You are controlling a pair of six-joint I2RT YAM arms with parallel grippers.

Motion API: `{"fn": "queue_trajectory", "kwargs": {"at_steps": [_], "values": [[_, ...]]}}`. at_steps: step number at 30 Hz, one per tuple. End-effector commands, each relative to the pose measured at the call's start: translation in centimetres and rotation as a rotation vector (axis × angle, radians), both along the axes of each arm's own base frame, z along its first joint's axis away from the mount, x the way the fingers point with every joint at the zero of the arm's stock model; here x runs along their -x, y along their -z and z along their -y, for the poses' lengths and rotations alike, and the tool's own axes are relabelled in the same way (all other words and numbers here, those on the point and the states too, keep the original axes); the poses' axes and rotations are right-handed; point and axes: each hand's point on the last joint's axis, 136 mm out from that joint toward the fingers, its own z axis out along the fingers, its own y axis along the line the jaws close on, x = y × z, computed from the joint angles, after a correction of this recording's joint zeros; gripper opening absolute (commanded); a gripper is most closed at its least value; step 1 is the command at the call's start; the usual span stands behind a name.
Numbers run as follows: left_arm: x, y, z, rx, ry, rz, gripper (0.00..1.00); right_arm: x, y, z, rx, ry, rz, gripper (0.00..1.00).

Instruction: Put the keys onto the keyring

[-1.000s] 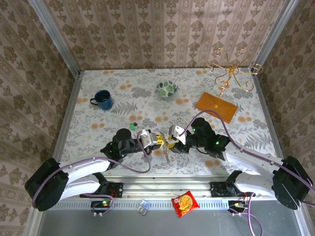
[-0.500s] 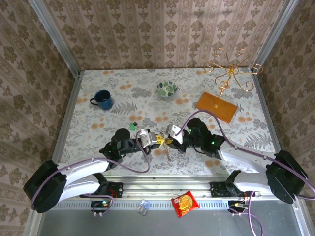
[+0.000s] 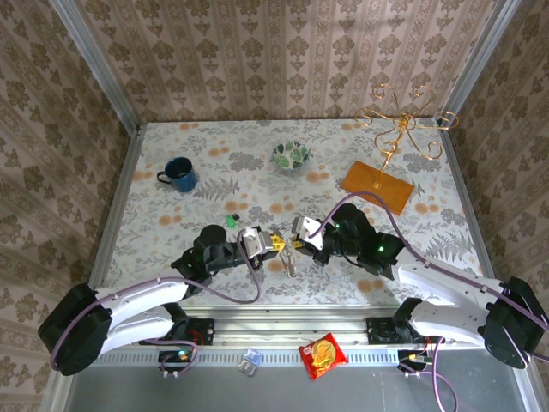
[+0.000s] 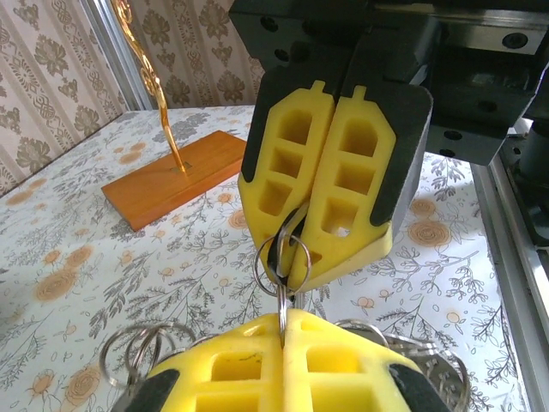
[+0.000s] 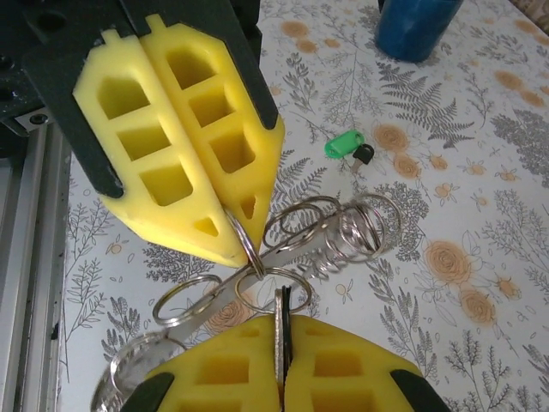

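— Both pincers closed?
— Yes. The left gripper (image 4: 285,319) and right gripper (image 5: 280,324) meet tip to tip, each pinching the keyring (image 4: 283,257) (probably to steady it between them).
— The keys?
— The green-tagged keys (image 5: 345,143) lie unheld on the table (image 3: 214,154), near the left arm. There's open room beyond; the front rail is close.

Top external: high, behind the arm bases, looking steeply down on the whole table (image 3: 214,150); bases at 6 o'clock, back wall (image 3: 283,60) at 12. Left wrist: very close and low, looking over the left gripper (image 4: 283,319) at 6 toward the right gripper (image 4: 296,273); wooden stand base (image 4: 171,176) at 10. Right wrist: equally close, facing the opposite way, blue mug (image 5: 418,26) at 1. Both wrist views share the ring bunch (image 5: 343,232) between the tips.
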Motion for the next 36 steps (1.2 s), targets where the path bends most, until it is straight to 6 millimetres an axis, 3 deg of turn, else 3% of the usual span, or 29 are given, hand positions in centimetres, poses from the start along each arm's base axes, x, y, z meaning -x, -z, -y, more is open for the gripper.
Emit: {"fn": "queue_trajectory", "kwargs": {"at_steps": [1, 4, 7, 12, 17, 23, 27, 30, 33, 36], "values": [[0.0, 0.2, 0.0, -0.021, 0.0, 0.007, 0.09, -0.4, -2.0, 0.2, -0.001, 0.011, 0.046, 0.0], [0.0, -0.2, -0.1, -0.008, -0.001, 0.011, 0.27, -0.4, -2.2, 0.4, 0.004, 0.019, 0.044, 0.0], [-0.3, -0.6, -0.5, 0.021, -0.034, 0.038, 0.39, -0.4, -2.5, 0.6, 0.011, 0.038, 0.039, 0.0], [-2.8, -3.9, -3.6, 0.173, -0.28, 0.142, 0.47, -0.1, -2.5, 0.7, 0.026, 0.045, 0.018, 0.0], [-4.6, -6.0, -7.7, 0.215, -0.518, 0.185, 0.52, 0.2, -3.1, -0.7, 0.016, 0.02, 0.008, 0.0], [-5.9, -8.7, -14.4, 0.291, -0.838, 0.198, 0.63, 1.8, -3.4, -5.3, -0.017, -0.067, -0.019, 0.0], [-6.3, -10.4, -19.5, 0.379, -1.059, 0.155, 0.69, 3.8, -4.5, -10.6, -0.066, -0.182, -0.039, 0.0], [-6.0, -11.8, -21.8, 0.458, -1.133, 0.101, 0.71, 4.2, -4.8, -14.3, -0.14, -0.22, -0.093, 0.0], [-5.8, -13.0, -23.5, 0.504, -1.192, 0.061, 0.71, 3.4, -3.5, -16.1, -0.186, -0.192, -0.136, 0.0], [-5.7, -13.3, -24.3, 0.509, -1.225, 0.041, 0.71, 2.3, -0.3, -15.8, -0.121, -0.15, -0.138, 0.0]]}}
